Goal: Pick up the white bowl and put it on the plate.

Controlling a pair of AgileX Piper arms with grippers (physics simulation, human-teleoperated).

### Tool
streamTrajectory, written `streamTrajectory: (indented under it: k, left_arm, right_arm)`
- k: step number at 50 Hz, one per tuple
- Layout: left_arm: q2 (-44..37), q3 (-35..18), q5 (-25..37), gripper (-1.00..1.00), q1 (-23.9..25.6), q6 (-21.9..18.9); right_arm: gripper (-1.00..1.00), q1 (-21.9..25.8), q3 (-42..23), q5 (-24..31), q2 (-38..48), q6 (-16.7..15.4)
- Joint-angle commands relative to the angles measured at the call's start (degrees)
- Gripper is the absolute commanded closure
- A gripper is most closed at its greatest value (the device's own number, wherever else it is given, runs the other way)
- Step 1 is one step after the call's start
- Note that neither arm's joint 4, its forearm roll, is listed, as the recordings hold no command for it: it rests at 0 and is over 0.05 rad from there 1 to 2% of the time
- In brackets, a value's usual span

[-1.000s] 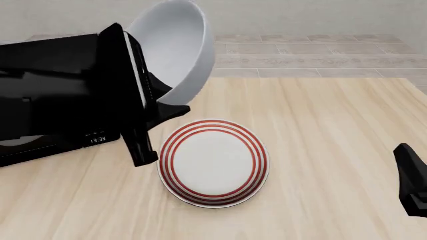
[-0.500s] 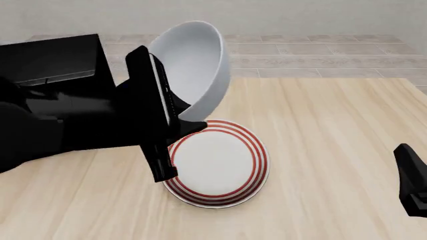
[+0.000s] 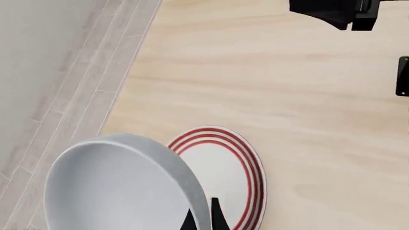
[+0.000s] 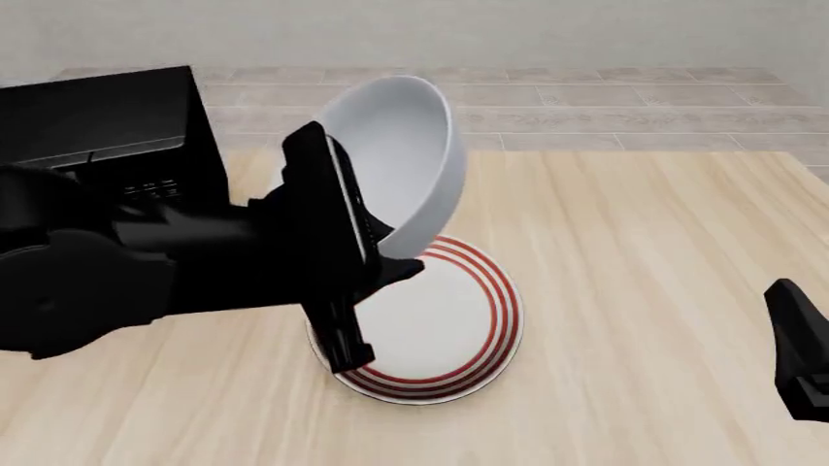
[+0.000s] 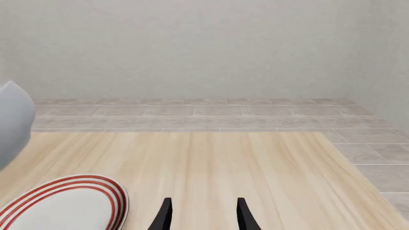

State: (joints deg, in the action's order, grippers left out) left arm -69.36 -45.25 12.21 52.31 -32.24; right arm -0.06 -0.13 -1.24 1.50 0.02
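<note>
Left gripper (image 4: 376,254): it is clamping the rim of the white bowl (image 4: 404,155), one finger lying inside the bowl and one outside; in the left wrist view the two dark fingertips (image 3: 216,216) are straddling the thin rim edge.
White bowl: it is hanging in the air, tipped steeply on its side, with its opening facing the left arm; its lower edge is sitting above the far-left part of the plate (image 4: 447,330). Whether bowl and plate are touching cannot be told.
Plate: the red-ringed white plate is lying flat on the wooden table (image 4: 647,252), near the middle of the front view; its left portion is being hidden by the left gripper.
Left arm (image 4: 130,282): the black body is reaching in from the left of the front view and is covering much of the near-left table.
Right gripper (image 5: 202,215): its two fingers are standing apart with nothing between them, above bare wood.
Right arm (image 4: 803,349): it is sitting at the right edge of the front view, well apart from the plate and the bowl.
Background: a tiled floor (image 4: 622,107) is running beyond the table's far edge.
</note>
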Motion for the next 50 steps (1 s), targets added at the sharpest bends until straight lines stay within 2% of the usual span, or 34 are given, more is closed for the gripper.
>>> streamTrajectory:
  k: [1, 15, 50]
  left_arm:
    - [-1.69, 0.62, -2.01, 1.00, -0.23, 1.14]
    - [-3.79, 4.18, -3.42, 1.00, -2.60, -1.60]
    - [-6.71, 3.38, -5.82, 1.00, 1.12, 3.56]
  right_arm:
    - [-1.00, 0.07, -0.10, 0.55, -0.48, -0.01]
    - [-1.00, 0.07, -0.10, 0.55, -0.48, -0.01]
    - [-1.00, 0.07, -0.10, 0.55, -0.48, -0.01]
